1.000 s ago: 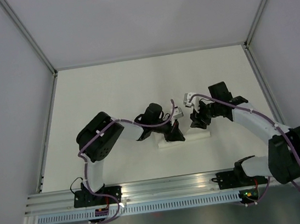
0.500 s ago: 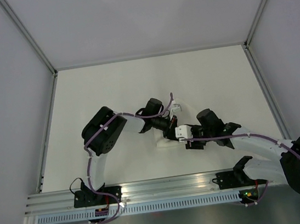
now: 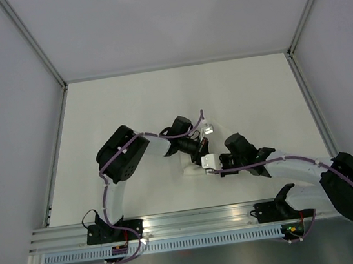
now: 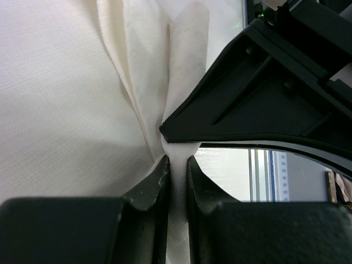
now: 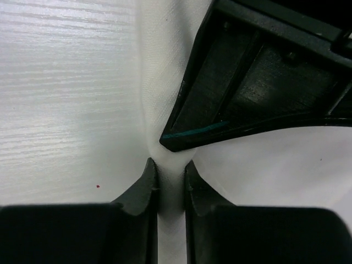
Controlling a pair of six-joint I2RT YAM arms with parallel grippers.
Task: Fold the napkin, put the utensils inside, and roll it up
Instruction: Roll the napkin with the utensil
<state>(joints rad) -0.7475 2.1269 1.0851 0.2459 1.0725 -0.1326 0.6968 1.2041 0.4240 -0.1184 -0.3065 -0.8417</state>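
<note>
The white napkin (image 3: 190,168) lies bunched at the table's middle, mostly hidden under both grippers. In the left wrist view its folds (image 4: 82,110) rise to a pinched ridge, and my left gripper (image 4: 177,160) is shut on that ridge. My right gripper (image 5: 170,164) is shut on the same cloth (image 5: 275,165) from the opposite side. The two grippers meet tip to tip, left gripper (image 3: 200,150) above right gripper (image 3: 214,161). A thin teal-green streak (image 5: 195,130) runs along the lower edge of the left finger (image 5: 258,82); I cannot tell whether it is the utensils.
The white table (image 3: 127,106) is walled on three sides. A metal rail (image 3: 194,217) with both arm bases runs along the near edge. The right arm's finger (image 4: 258,104) fills the upper right of the left wrist view.
My right arm swung down and left from the napkin's right side to meet the left gripper, and its jaws shut on the cloth. The left gripper shifted slightly, still holding.
</note>
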